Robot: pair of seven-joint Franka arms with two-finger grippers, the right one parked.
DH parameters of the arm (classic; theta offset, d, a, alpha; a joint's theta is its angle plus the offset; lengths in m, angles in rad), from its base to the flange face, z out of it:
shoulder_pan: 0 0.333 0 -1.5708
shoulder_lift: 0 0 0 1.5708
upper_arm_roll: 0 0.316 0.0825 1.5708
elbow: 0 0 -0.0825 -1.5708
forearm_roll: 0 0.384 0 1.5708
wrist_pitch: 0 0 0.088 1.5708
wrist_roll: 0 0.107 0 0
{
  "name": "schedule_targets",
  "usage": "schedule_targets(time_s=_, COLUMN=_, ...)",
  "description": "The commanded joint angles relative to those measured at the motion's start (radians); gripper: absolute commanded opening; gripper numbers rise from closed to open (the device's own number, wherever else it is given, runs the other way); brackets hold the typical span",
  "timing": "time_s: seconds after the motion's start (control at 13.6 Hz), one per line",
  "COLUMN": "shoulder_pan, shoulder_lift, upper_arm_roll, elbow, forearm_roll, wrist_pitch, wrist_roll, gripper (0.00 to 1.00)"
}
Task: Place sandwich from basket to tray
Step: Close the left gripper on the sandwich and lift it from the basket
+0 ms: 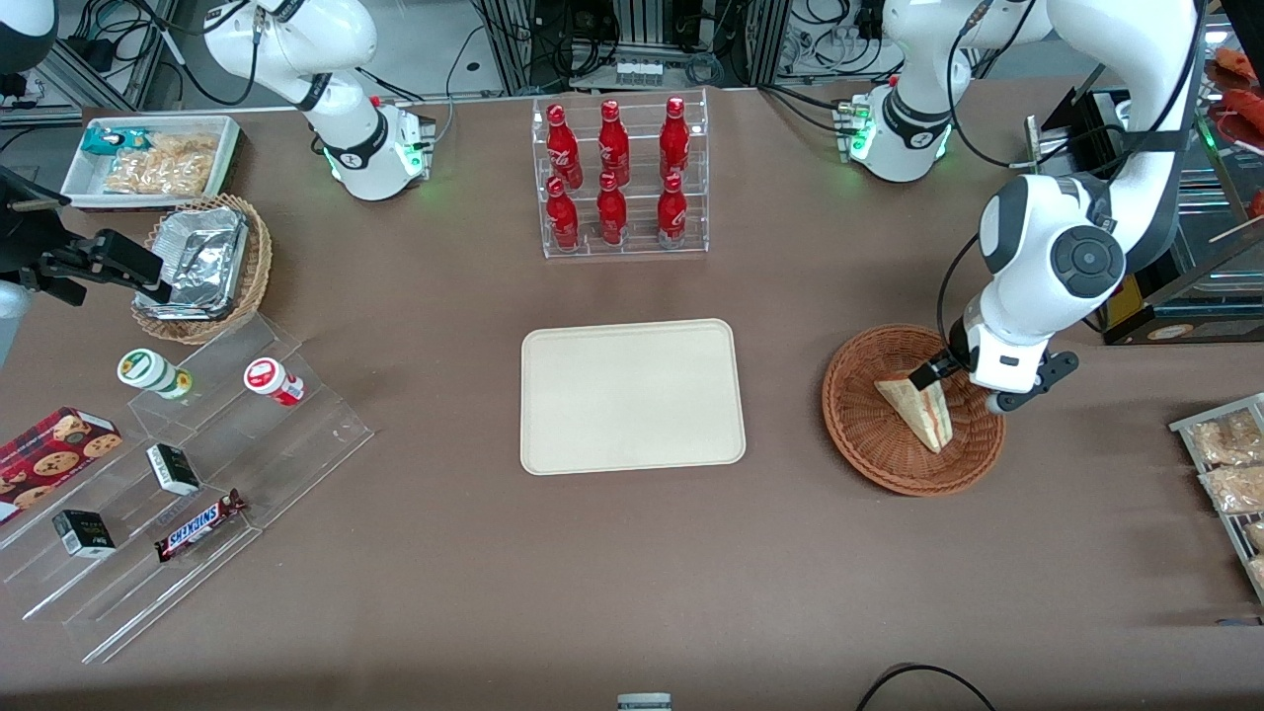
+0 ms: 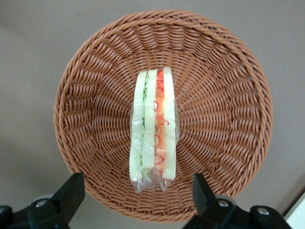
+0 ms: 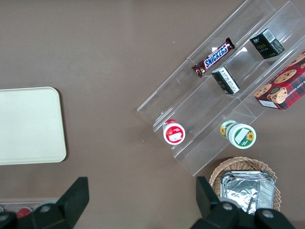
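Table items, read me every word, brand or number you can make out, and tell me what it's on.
"SNICKERS": chocolate bar on the clear stepped stand.
Red bottles, small black boxes, cookie box, two capped tubs: print unreadable.
Sandwich, under the open hand: no text.

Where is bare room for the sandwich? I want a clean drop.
The tray is wholly bare. The gripper, open, hangs over the sandwich in the basket. Crowded: the acrylic steps toward the parked arm's end.

Reddish-brown wicker basket (image 2: 95,95), cream tray (image 1: 632,395)
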Motion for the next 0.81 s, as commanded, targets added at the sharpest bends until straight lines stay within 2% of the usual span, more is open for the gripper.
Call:
schedule_targets(time_s=0.0, shoulder_pan=-0.011, shoulder_lift=0.030, upper_arm_roll=0.002, elbow=-0.012, forearm_roll=-0.006, wrist_pitch=0.058, wrist_roll=-0.079, gripper=1.00)
schedule_targets(time_s=0.74, shoulder_pan=-0.011, shoulder_lift=0.124, upper_arm_roll=0.000, elbow=-0.009, forearm_roll=-0.003, wrist_pitch=0.126, wrist_roll=-0.075, gripper=1.00)
